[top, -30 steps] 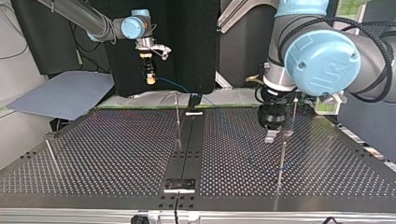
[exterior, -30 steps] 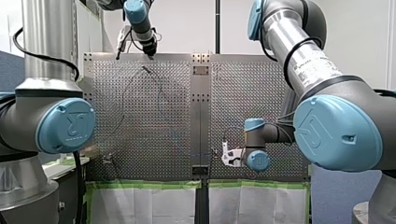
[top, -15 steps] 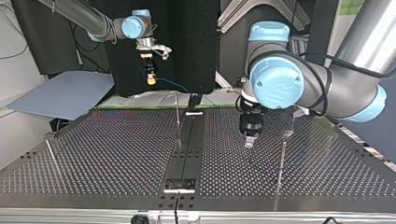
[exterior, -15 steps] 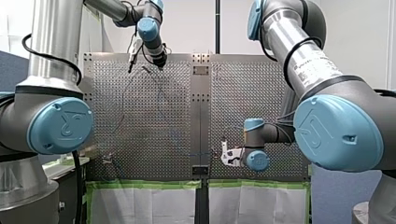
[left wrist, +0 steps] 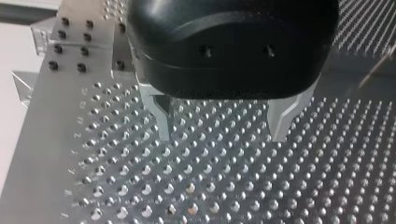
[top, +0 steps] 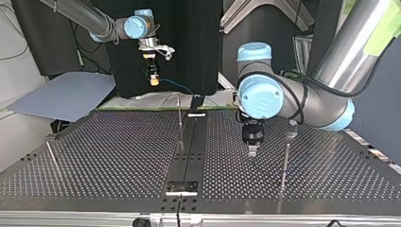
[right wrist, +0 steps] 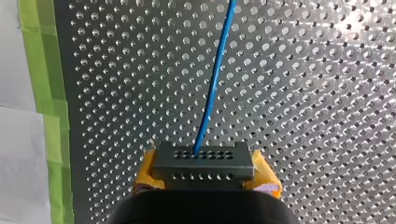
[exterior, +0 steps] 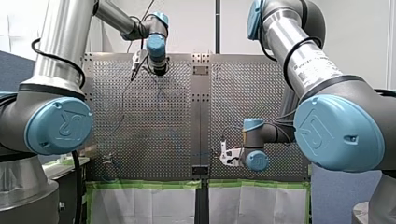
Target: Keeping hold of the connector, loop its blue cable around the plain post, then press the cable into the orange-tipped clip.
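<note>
Top view: my left arm (top: pixel 283 99) just slid toward the middle, left jaws wide, empty. Right jaws still pinch the dark rectangular connector (right wrist: pixel 201 161); thin blue cable (right wrist: pixel 212 84) not looped yet, I reckon.

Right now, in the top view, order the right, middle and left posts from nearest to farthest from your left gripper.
1. Right-hand post, just beside my left gripper.
2. Middle post, by the black centre strip.
3. Left-hand post, at the view's far left.
</note>
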`<state>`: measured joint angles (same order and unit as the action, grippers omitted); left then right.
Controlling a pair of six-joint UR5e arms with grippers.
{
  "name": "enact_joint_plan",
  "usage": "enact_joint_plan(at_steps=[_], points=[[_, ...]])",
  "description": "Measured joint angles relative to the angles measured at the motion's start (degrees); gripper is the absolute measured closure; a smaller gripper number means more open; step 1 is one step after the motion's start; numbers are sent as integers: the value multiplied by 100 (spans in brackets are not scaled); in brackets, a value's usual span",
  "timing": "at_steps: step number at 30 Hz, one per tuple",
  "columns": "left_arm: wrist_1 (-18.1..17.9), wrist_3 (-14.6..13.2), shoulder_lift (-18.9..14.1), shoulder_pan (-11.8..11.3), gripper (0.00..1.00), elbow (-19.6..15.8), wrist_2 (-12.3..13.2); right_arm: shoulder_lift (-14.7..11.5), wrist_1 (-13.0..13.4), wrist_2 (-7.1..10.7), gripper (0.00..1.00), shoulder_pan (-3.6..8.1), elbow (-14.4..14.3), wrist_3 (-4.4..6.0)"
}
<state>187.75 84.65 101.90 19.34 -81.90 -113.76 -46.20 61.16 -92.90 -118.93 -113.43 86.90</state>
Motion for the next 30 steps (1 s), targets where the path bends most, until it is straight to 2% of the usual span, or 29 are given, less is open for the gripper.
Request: enact_joint_plan(at_steps=[4, 17, 30], points=[[-251, -160, 93, 16, 0, 7, -125, 0, -6, 6, 100, -8, 0, -9], [-907, -421, 469, 59, 0, 197, -107, 0, 8, 8, 100, -12, 0, -7], [-976, -1020, 578, 75, 0, 254, -705, 0, -7, 8, 100, -23, 0, -1]])
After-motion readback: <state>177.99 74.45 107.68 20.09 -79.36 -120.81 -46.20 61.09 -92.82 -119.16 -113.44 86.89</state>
